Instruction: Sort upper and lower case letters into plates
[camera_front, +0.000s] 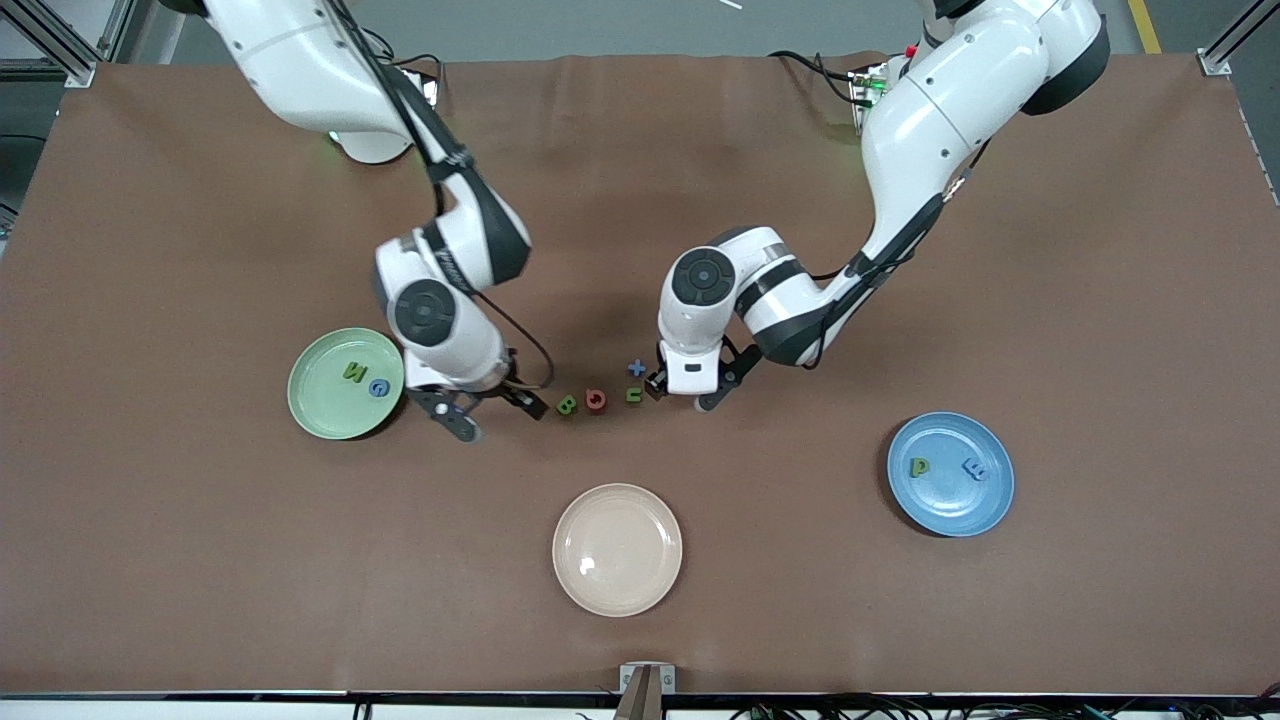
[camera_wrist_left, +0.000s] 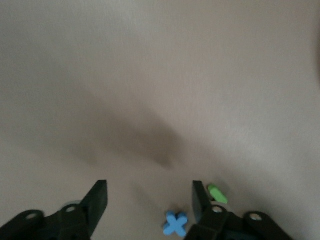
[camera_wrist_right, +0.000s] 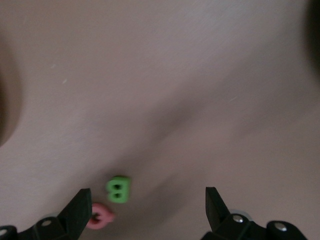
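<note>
From the front I see two letters each on the green plate (camera_front: 345, 384) and blue plate (camera_front: 950, 473); the wrist views miss both. Four lie between the arms: B (camera_front: 567, 404), red one (camera_front: 596, 400), green u (camera_front: 634, 396), blue x (camera_front: 637, 368). My left gripper (camera_wrist_left: 150, 199) is spread, empty, one finger beside x. My right gripper (camera_wrist_right: 148, 202) is wide, empty, near B.

Robotics lab; brown-covered table (camera_front: 200, 560); aluminium frame posts (camera_front: 60, 45); cables (camera_front: 900, 712) along table edge
</note>
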